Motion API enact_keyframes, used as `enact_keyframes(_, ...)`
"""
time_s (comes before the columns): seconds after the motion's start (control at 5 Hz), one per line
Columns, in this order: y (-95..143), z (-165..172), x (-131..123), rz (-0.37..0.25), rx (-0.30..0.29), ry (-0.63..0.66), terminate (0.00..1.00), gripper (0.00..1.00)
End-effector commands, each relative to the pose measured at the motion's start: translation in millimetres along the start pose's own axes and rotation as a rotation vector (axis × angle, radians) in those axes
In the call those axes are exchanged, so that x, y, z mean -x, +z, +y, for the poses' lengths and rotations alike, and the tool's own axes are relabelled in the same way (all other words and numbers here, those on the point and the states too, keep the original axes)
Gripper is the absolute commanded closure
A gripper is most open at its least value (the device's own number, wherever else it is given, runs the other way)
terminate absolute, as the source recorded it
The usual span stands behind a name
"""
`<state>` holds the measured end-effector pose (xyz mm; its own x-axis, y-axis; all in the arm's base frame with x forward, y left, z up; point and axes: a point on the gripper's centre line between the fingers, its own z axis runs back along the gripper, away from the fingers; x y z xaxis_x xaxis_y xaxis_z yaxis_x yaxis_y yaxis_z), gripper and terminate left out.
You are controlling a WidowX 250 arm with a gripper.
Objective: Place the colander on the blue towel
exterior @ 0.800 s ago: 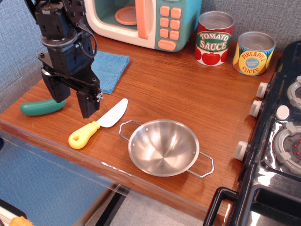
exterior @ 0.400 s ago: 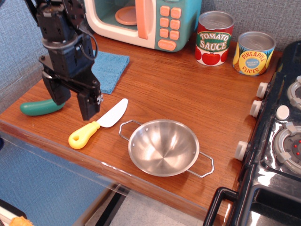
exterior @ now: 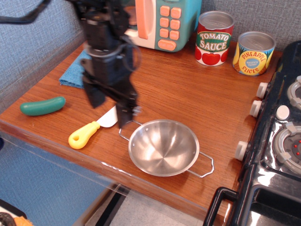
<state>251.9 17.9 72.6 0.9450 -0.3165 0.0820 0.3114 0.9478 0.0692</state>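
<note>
Since the earlier frame, I am seeing the claw swinging away from the worktop's left edge toward the front middle, uncovering the green cucumber near the front-left corner. Its two fingers are standing apart, holding nothing, and hanging just above the knife blade, right beside the colander's left wire handle. I am judging that it is lining up on that handle or the near rim, since the open spread suits a thin rim better than the whole bowl.

The colander is sitting upright near the front edge, empty. The blue towel is lying toward the back-left, partly hidden by the arm. The yellow-handled knife is lying close to the handle and could get nudged. A toy microwave and two cans are standing along the back edge, clear of the route.
</note>
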Motion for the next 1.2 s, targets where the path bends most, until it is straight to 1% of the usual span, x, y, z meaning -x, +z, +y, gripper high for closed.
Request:
enact_keyframes(0.0,-1,-25,-44,-0.056,-0.004,-0.120,0.00,0.00)
enact_keyframes(0.2,-10,-38,-64,-0.054,-0.006,-0.193,0.00,0.00)
enact_keyframes(0.4,-19,-43,-72,-0.042,-0.022,-0.266,0.00,0.00)
enact_keyframes(0.6,-39,-38,-70,0.015,-0.041,-0.277,0.00,0.00)
enact_keyframes(0.8,-48,-33,-62,0.050,-0.060,-0.274,0.00,0.00)
enact_keyframes(1.0,-57,-31,-46,0.084,-0.061,-0.255,0.00,0.00)
